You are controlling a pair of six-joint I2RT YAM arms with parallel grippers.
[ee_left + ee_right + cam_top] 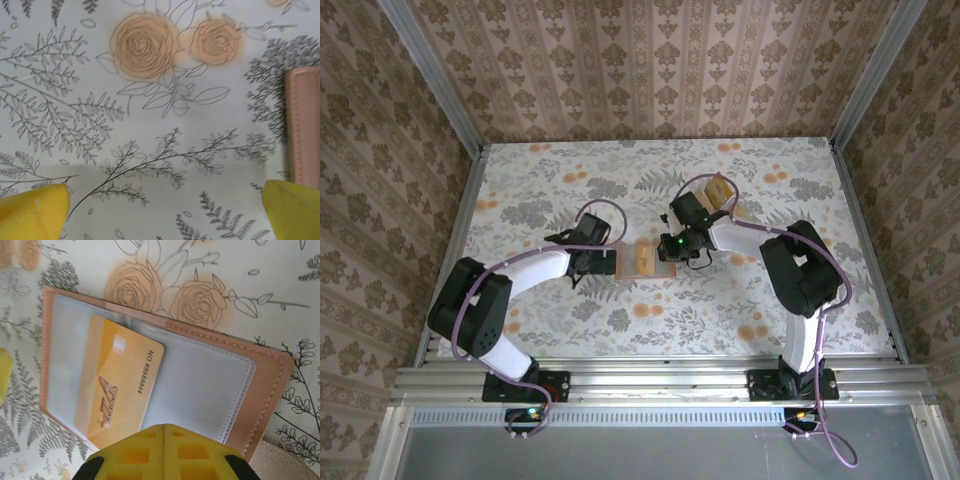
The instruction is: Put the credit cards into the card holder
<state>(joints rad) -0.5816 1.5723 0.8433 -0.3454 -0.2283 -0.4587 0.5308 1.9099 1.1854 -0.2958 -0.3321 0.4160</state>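
The card holder [260,385] lies open and flat on the flowered cloth, pink leather around a greyish clear inner face. A golden credit card [117,385] lies on its left half, partly under the clear pocket. My right gripper [164,432] is shut, its yellow fingertips pressed together over the card's near edge, with nothing visible between them. In the top view the holder [624,262] sits between my right gripper [671,247] and left gripper [605,262]. My left gripper [165,215] is open over bare cloth, the holder's edge [304,125] beside its right fingertip [295,210].
A clear stand [720,193] holding more tan cards stands behind the right gripper, towards the back of the table. Patterned walls and metal rails close in the table on three sides.
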